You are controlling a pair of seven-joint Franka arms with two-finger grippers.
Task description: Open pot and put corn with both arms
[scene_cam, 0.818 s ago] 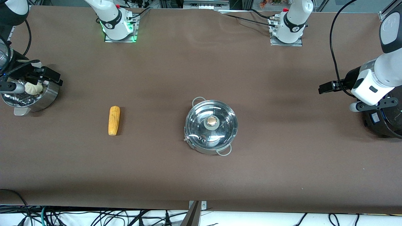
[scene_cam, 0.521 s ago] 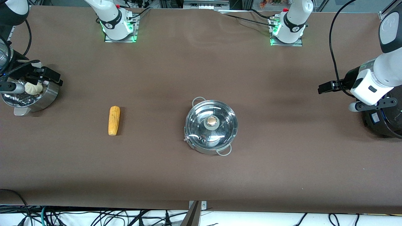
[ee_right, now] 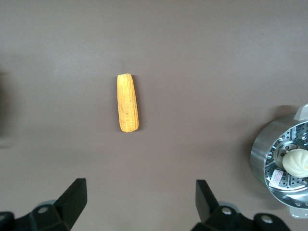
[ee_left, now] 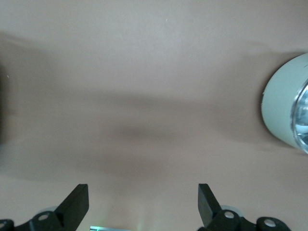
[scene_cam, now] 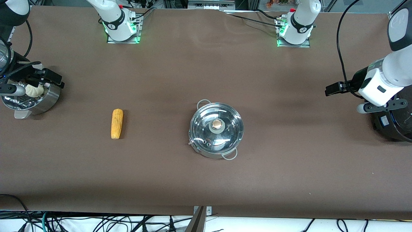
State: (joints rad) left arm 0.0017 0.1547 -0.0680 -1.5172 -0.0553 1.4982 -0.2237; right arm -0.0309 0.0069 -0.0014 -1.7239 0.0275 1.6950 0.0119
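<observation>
The pot [scene_cam: 216, 129] stands mid-table with its glass lid and tan knob [scene_cam: 217, 123] on. Its side also shows at the edge of the left wrist view [ee_left: 284, 108]. The corn [scene_cam: 117, 123] lies on the table toward the right arm's end, and shows in the right wrist view [ee_right: 128, 103]. My right gripper [scene_cam: 51, 79] is open and empty high over bare table beside the steamer pot. My left gripper [scene_cam: 332, 89] is open and empty over bare table beside the black cooker [ee_left: 143, 202]. Both are well apart from the pot and the corn.
A steel steamer pot [scene_cam: 48, 101] holding a white bun [scene_cam: 34, 90] stands at the right arm's end; it shows in the right wrist view [ee_right: 262, 159]. A black rounded cooker [scene_cam: 394, 124] stands at the left arm's end. Brown table [scene_cam: 206, 180] lies between them.
My left arm's wrist and gripper have shifted slightly toward its base. The light at the left arm's base has come on green. The right arm, pot and corn have not moved.
</observation>
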